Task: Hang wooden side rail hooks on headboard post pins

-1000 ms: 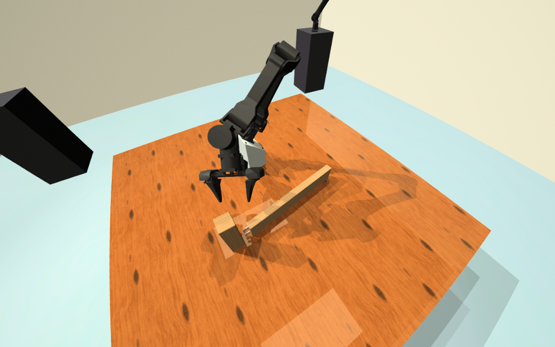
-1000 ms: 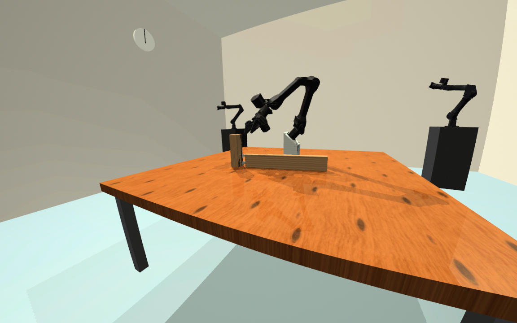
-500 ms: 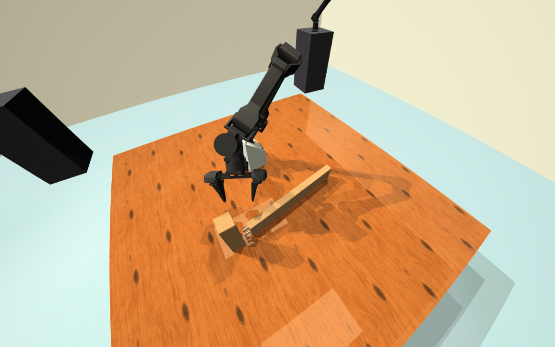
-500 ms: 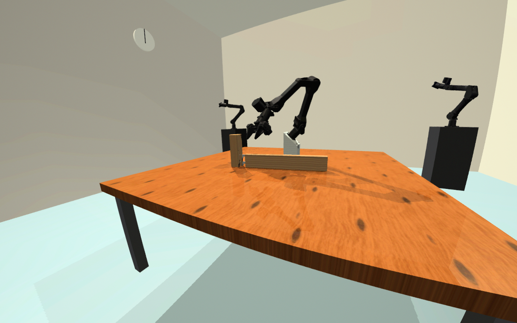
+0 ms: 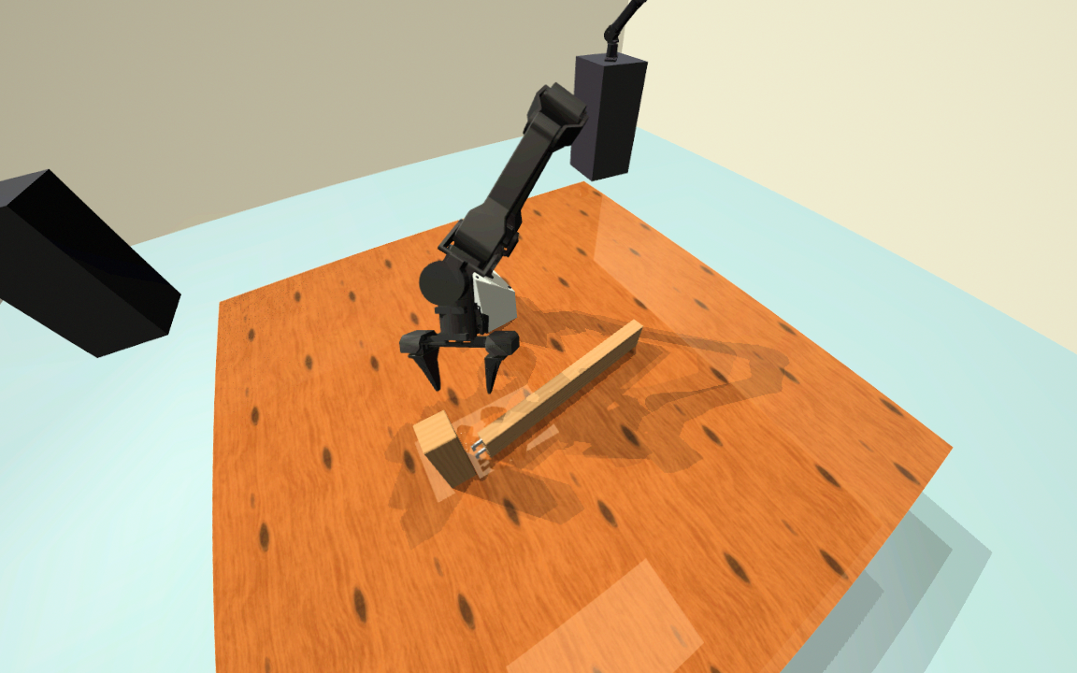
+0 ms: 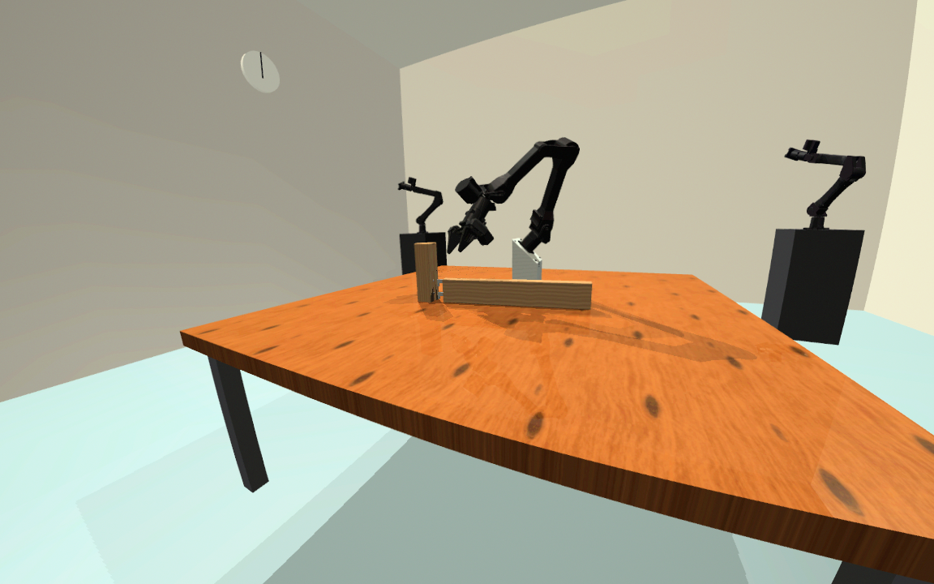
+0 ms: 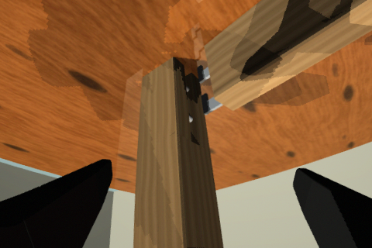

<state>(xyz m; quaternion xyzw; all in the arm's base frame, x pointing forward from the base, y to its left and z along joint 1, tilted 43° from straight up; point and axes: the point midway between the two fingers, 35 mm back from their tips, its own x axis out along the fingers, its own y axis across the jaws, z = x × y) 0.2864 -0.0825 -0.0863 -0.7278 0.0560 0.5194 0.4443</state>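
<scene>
The wooden side rail lies along the table, its hooked end beside the post. The headboard post stands upright. Steel hooks stick out from the rail's end toward the post; in the wrist view they show outside the post's edge, and two bright pins show in its dark slot. Whether the hook tips touch the post cannot be told. My gripper is open and empty, above the table near the post and the hooked end.
The arm's pale base stands on the table behind the rail. Dark pedestals bearing other arms stand off the table. The arm's shadow falls across the table and rail.
</scene>
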